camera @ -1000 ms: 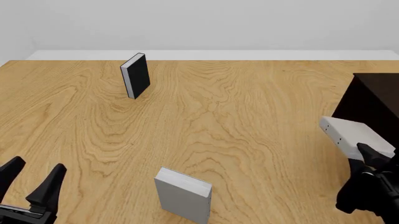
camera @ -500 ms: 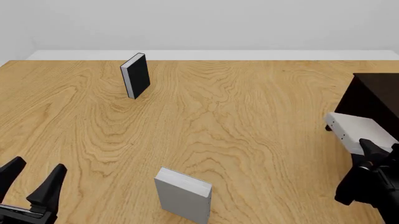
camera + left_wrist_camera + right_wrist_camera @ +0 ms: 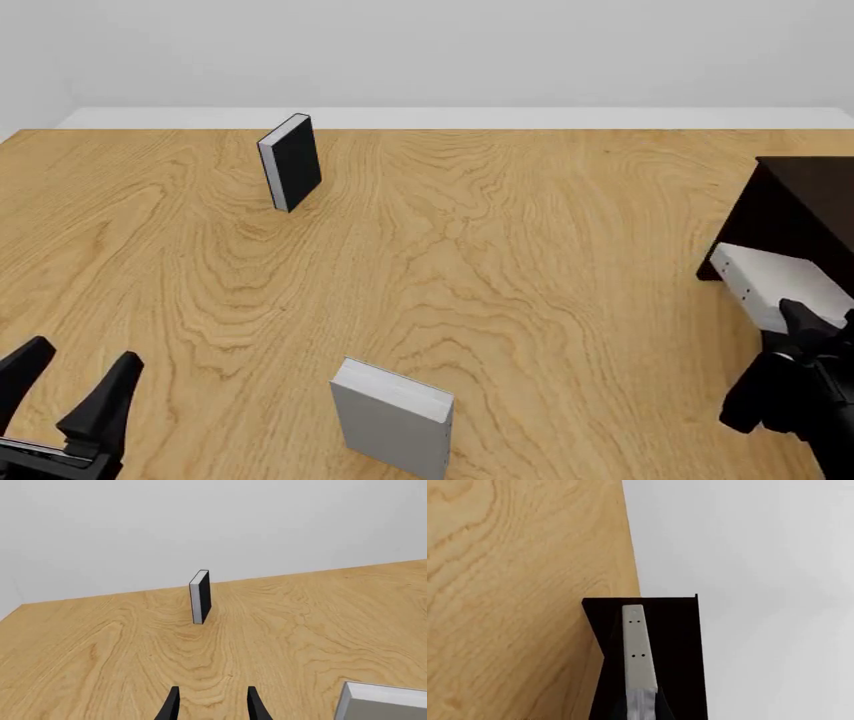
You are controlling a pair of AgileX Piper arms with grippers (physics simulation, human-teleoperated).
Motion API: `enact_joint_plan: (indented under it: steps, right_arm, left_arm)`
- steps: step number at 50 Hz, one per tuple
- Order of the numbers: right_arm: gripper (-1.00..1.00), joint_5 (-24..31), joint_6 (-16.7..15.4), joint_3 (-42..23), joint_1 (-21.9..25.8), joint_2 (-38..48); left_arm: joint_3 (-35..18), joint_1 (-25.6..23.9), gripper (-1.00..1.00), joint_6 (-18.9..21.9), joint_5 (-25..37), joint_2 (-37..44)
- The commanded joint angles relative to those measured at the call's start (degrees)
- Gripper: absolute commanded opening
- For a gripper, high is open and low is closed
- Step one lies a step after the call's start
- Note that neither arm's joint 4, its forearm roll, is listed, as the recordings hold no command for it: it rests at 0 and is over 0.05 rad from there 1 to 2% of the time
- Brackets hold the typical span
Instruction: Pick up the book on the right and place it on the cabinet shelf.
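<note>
Your right gripper (image 3: 801,325) jaws are clamped on the book (image 3: 781,285) at the right edge of the frame, lifted off the wooden counter (image 3: 507,260) against the dark cabinet (image 3: 801,205). No writing shows, only tiny dots on its narrow face. Your left gripper (image 3: 64,392) jaws are spread, empty, lower left. A black book (image 3: 291,161) stands upper left, a grey book (image 3: 394,420) bottom centre.

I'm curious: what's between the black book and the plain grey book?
Only bare wooden table between the black-covered book and the broad grey book, in the front view.
</note>
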Motion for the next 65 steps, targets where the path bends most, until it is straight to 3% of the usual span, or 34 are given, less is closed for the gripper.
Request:
enact_joint_plan:
  steps: [1,12,14,16,34,53,65]
  right_arm:
    - [-1.0,-2.7,2.3,0.0,-1.7,1.8]
    - [-1.0,-4.2,1.8,0.0,-3.7,3.1]
    - [-1.0,-4.2,1.4,-0.1,-5.8,2.7]
    - [-1.0,-2.6,2.5,0.0,-5.2,1.2]
    - [-1.0,-3.5,2.1,-0.8,-7.0,2.1]
    - [-1.0,-7.4,1.6,-1.6,-8.1,7.6]
    - [-1.0,-5.3,2.4,-3.6,-8.6,7.1]
  left_arm:
    - [0.0,0.1,1.0,0.0,0.2,-0.1]
    - [0.0,0.1,1.0,0.1,0.4,-0.4]
    - [0.0,0.1,1.0,0.1,0.3,-0.2]
    - [0.0,0.0,1.0,0.1,0.1,-0.1]
    - [0.0,-0.1,1.0,0.1,-0.3,0.3]
    - [0.0,0.1,1.0,-0.1,0.0,-0.1]
    - [0.0,0.2,1.0,-0.1,0.2,-0.5]
